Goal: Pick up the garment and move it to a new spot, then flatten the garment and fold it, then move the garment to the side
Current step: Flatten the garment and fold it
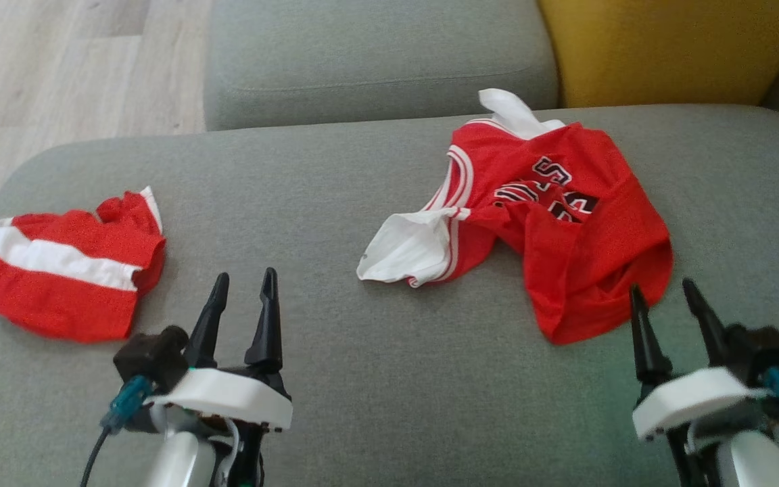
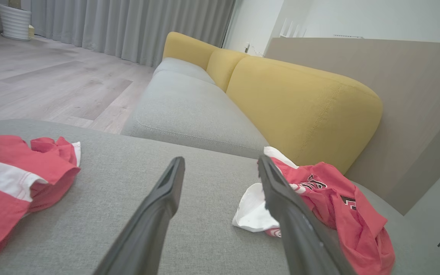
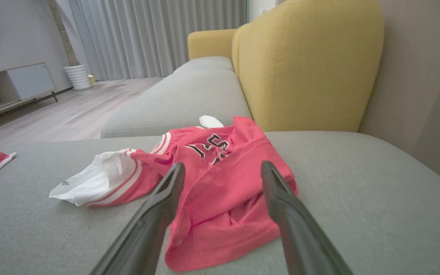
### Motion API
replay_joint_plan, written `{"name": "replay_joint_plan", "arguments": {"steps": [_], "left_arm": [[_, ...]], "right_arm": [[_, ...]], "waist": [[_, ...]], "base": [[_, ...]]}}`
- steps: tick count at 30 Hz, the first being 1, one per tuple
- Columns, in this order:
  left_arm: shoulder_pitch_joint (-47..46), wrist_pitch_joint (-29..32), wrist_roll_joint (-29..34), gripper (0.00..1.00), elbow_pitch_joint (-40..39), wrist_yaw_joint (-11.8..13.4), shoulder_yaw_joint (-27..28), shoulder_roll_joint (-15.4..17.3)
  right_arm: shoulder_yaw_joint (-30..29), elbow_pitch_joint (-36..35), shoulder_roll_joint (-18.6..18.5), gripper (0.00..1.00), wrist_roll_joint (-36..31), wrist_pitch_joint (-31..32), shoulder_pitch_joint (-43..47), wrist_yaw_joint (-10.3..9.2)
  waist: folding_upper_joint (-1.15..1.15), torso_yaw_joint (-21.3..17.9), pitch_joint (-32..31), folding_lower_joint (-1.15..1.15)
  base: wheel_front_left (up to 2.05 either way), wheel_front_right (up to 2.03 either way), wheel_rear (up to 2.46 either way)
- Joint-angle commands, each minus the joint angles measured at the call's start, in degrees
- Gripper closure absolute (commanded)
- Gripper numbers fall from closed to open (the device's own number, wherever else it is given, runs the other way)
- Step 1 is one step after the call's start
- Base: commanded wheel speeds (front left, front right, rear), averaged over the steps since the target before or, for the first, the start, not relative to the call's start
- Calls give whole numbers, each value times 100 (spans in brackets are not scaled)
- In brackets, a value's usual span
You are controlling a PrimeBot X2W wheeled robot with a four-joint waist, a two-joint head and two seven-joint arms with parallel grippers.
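A crumpled red jersey garment [image 1: 552, 223] with white trim and black lettering lies on the grey sofa cushion [image 1: 376, 379], right of centre. It also appears in the left wrist view [image 2: 334, 206] and the right wrist view [image 3: 220, 152]. My right gripper [image 1: 662, 286] stands open just in front of the jersey's near hem, nothing between its fingers; in its own view the right gripper [image 3: 222, 164] frames the red cloth. At the lower left my left gripper [image 1: 245, 274] is open and empty over bare cushion, as the left gripper [image 2: 220, 157] shows in its view.
A second red piece of clothing with a white band [image 1: 65, 270] lies at the cushion's left end [image 2: 10, 179]. A yellow backrest [image 1: 667, 47] rises behind the jersey. Another grey seat cushion [image 1: 376, 61] lies beyond, with wooden floor [image 1: 58, 67] to the left.
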Motion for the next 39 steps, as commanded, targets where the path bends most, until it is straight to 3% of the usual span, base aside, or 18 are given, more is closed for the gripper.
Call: {"name": "replay_joint_plan", "arguments": {"steps": [1,11,26,35,36,37,38,39], "left_arm": [[-153,-70,-39,0,-188,21,151,19],[-207,-70,-43,0,-116,-5,10,19],[-492,-70,-6,0,14,-17,-136,19],[-633,-70,17,0,53,-58,-97,19],[-641,-70,18,0,54,-57,-90,19],[-646,-70,18,0,58,-55,-79,19],[-646,-70,23,0,74,-45,-65,19],[-643,-70,31,0,109,-34,-54,19]], "right_arm": [[143,-328,21,0,14,15,-135,-5],[408,-455,93,0,-93,267,21,-5],[445,1213,113,0,346,614,-873,-5],[638,1903,114,0,752,472,-1317,-5],[665,1948,114,6,772,446,-1346,-5],[692,1989,114,46,790,421,-1374,-5],[723,2027,114,100,812,399,-1403,-5],[757,2056,114,100,826,373,-1433,-5]], "waist": [[0,-79,7,0],[0,-67,160,0],[0,372,663,0],[0,464,837,0],[0,463,844,0],[0,457,848,0],[0,442,853,0],[0,423,856,0]], "base": [[0,0,0],[0,0,0],[0,0,0],[0,0,0],[0,0,0],[0,0,0],[0,0,0],[0,0,0]]}}
